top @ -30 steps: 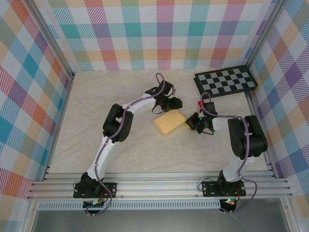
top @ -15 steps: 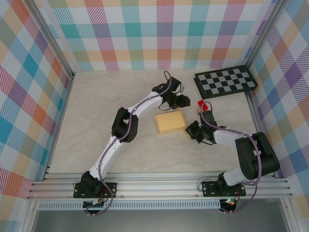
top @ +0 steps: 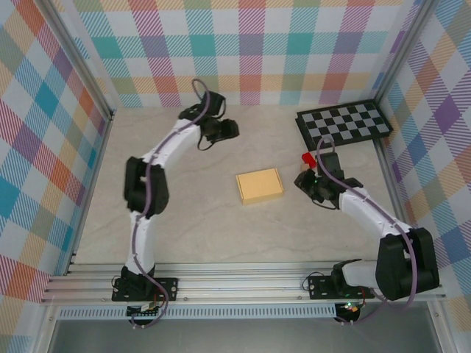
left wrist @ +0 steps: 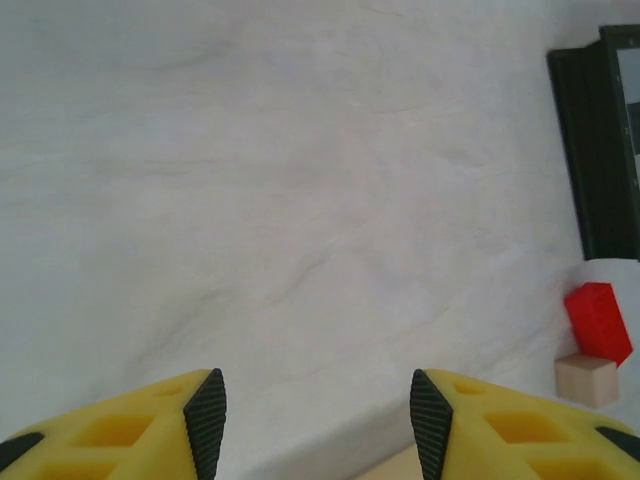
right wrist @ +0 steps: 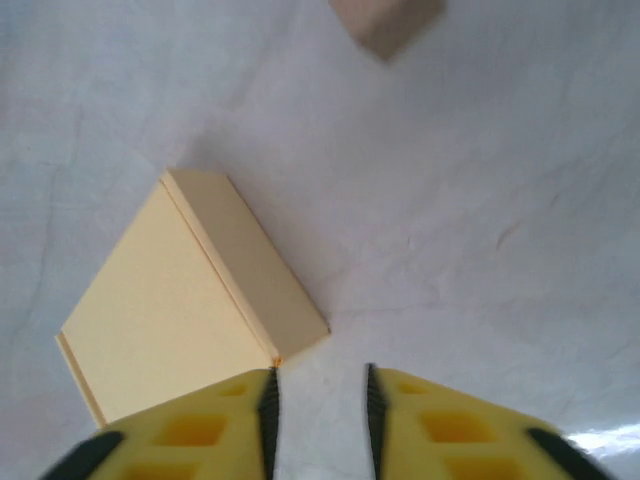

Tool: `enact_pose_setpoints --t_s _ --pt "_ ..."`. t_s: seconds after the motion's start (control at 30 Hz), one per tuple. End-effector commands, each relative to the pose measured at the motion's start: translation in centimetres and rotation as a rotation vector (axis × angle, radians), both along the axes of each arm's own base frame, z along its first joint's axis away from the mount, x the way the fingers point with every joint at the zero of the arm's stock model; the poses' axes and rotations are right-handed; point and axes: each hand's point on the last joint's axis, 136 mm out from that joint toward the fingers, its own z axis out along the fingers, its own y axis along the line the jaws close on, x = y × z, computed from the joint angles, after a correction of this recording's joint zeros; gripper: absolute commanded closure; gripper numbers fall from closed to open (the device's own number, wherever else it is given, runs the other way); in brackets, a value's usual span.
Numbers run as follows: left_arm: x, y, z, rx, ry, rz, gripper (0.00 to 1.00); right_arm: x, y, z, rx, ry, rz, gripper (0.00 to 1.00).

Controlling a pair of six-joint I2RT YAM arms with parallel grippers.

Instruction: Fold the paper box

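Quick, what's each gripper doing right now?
Left gripper: open wide, holding nothing.
Right gripper: open, narrower gap, holding nothing, next to the box.

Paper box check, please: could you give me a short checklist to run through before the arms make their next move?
1. The paper box is closed into a flat rectangle with no flap sticking out: ok.
2. Its underside is tucked: cannot tell, hidden.
3. The left gripper is open and empty: ok.
4. The right gripper is open and empty: ok.
5. Both grippers are apart from the box in the top view: ok.
6. Free room beside the right gripper: not ok, the red block sits close by it.
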Motion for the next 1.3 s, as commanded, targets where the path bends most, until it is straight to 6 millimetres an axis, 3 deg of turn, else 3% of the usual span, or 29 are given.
enact_pose_setpoints --t_s 0.0,0.07,0.2,0.23,0.27,0.37,0.43,0.5,0.63,0.77,0.9,1.1,1.27 --pt "-2.5 7.8 4.9 0.144 -0.207 0.137 0.32 1.1 -3.8 3.8 -0.244 -0.104 -0.019 0.52" --pt "-5.4 13.5 4.3 0.252 -0.272 0.251 0.26 1.6 -5.5 5.4 -0.315 -0.143 -0.065 0.38" --pt "-11.1 21.7 2.4 0.379 -0.354 0.460 0.24 2.3 -8.5 6.7 -0.420 -0.176 -0.162 0.21" --pt "-12.2 23.1 1.9 0.396 -0.381 0.519 0.23 2.5 -9.5 6.5 -0.468 -0.173 -0.188 0.07" --pt "-12.8 23.6 1.2 0.384 -0.413 0.528 0.23 2.9 -10.2 6.1 -0.531 -0.171 -0.184 0.02" --pt "-15.1 25.9 -2.2 0.414 -0.465 0.604 0.21 4.6 -10.7 4.3 -0.651 -0.160 -0.087 0.00" --pt "-16.0 27.0 -2.2 0.422 -0.455 0.624 0.21 5.4 -11.0 3.1 -0.699 -0.146 -0.052 0.00" --pt "-16.1 27.7 -2.5 0.455 -0.468 0.621 0.17 6.0 -11.7 2.2 -0.762 -0.186 -0.062 0.00" --pt "-16.0 28.1 -6.2 0.484 -0.431 0.597 0.17 7.0 -11.9 0.9 -0.784 -0.310 -0.059 0.00" --pt "-14.2 27.2 -5.3 0.452 -0.554 0.522 0.17 6.8 -12.9 -1.7 -0.776 -0.297 -0.095 0.00" --pt "-13.0 26.8 -5.4 0.464 -0.606 0.480 0.18 6.6 -13.1 -1.2 -0.748 -0.364 -0.090 0.00" --pt "-11.1 24.7 -7.9 0.426 -0.638 0.361 0.18 6.1 -12.2 -0.1 -0.714 -0.592 -0.059 0.00" --pt "-10.3 22.5 -8.6 0.365 -0.589 0.207 0.15 5.2 -8.3 -0.2 -0.649 -0.739 0.158 0.00"
